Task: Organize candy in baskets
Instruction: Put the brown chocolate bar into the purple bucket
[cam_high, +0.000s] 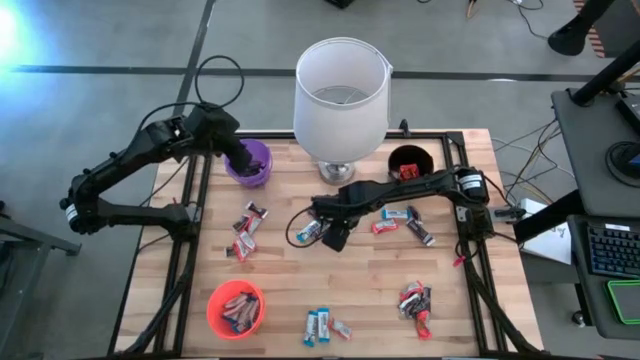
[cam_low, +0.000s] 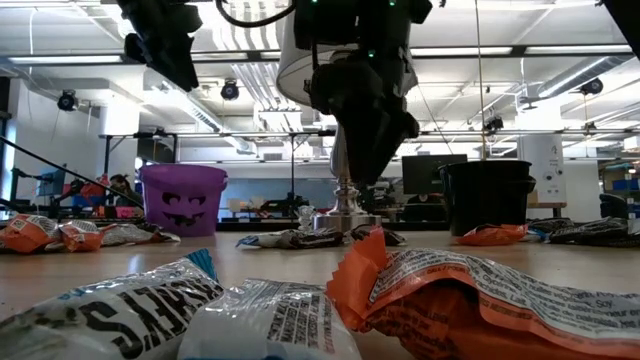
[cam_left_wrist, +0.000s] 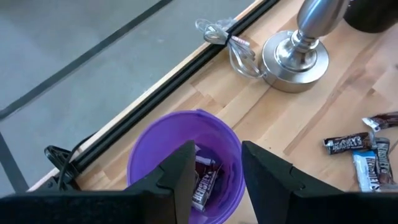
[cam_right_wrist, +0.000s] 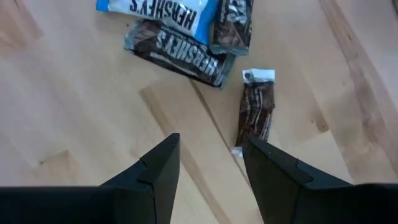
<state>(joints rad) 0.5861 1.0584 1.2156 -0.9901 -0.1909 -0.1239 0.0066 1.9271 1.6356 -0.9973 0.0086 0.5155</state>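
Observation:
My left gripper (cam_left_wrist: 217, 155) hangs open and empty above the purple basket (cam_high: 250, 163), where a dark-wrapped candy (cam_left_wrist: 205, 180) lies on the bottom. My right gripper (cam_right_wrist: 208, 146) points down, open, over the middle of the table, touching nothing. Just beyond its fingertips a dark brown candy (cam_right_wrist: 255, 112) lies flat on the wood. Farther off is a small heap of blue-and-white and brown candy (cam_right_wrist: 180, 37). The black basket (cam_high: 410, 160) stands at the far right. The orange basket (cam_high: 236, 307), with candy inside, stands at the near left.
A lamp with a white shade (cam_high: 340, 95) on a metal base (cam_left_wrist: 295, 56) stands at the far middle, between the purple and black baskets. Loose candy lies in groups at the left (cam_high: 248, 228), right (cam_high: 405, 215), near right (cam_high: 415, 300) and near middle (cam_high: 322, 325).

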